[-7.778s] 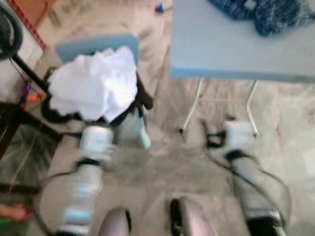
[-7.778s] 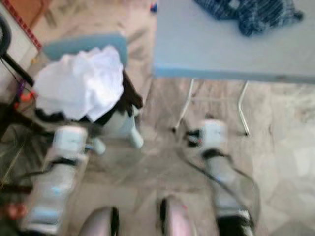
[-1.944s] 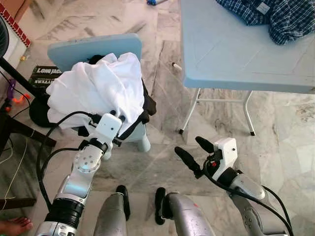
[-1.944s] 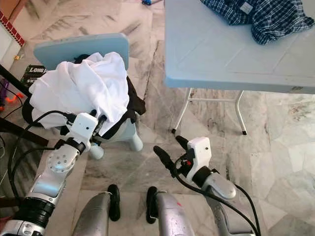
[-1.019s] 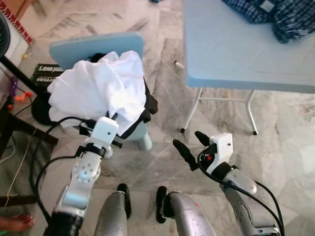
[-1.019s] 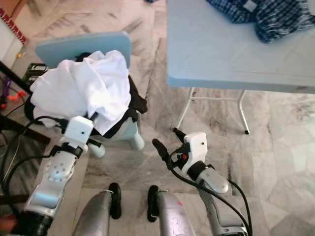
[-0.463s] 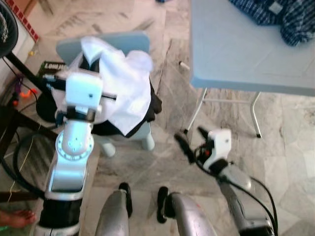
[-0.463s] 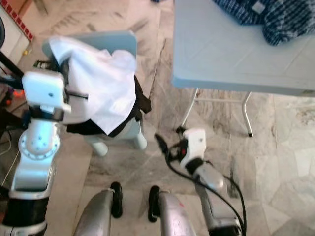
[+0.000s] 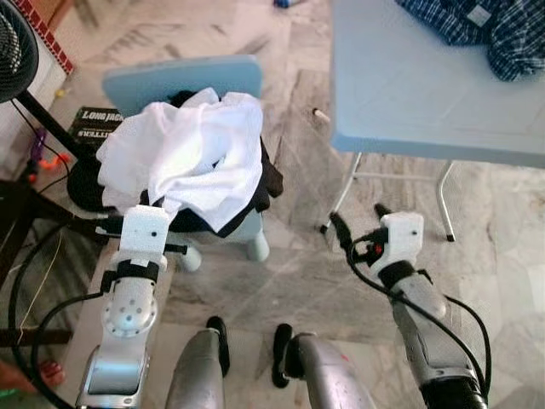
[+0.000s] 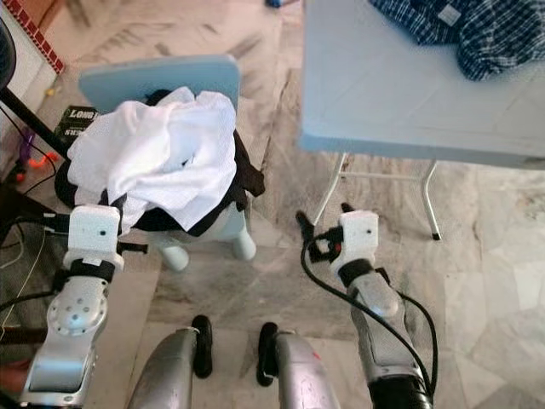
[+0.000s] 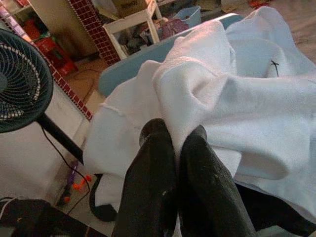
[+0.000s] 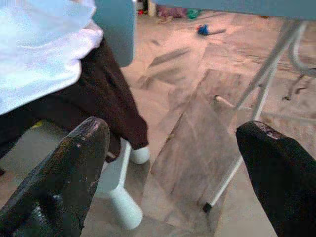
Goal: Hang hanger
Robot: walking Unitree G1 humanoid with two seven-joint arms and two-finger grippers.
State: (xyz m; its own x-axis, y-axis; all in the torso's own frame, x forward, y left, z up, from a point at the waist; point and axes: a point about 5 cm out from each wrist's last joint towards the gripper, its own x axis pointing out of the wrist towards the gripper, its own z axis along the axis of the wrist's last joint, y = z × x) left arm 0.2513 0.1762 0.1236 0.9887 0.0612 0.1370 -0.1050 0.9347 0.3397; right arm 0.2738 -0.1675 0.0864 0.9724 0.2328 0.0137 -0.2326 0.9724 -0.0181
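A crumpled white garment (image 9: 196,158) lies heaped on a light blue chair (image 9: 170,78), over a dark garment (image 9: 268,179). My left gripper (image 11: 174,138) is at the near edge of the heap, its two black fingers pressed together with a fold of the white cloth pinched between them. In the eye views the tips of those fingers show against the cloth just above the left wrist block (image 9: 143,230). My right gripper (image 9: 358,220) hangs open over the marble floor between the chair and the table, with nothing between its fingers (image 12: 74,168).
A light blue folding table (image 9: 409,94) stands to the right, with a plaid shirt (image 9: 485,25) on it and thin white legs (image 9: 345,192) near my right gripper. A black standing fan (image 11: 19,84) and cables are to the left.
My left arm, raised half a second ago with the white cloth lifted, has come down and the cloth lies heaped on the chair again. The right gripper has shifted slightly towards the table.
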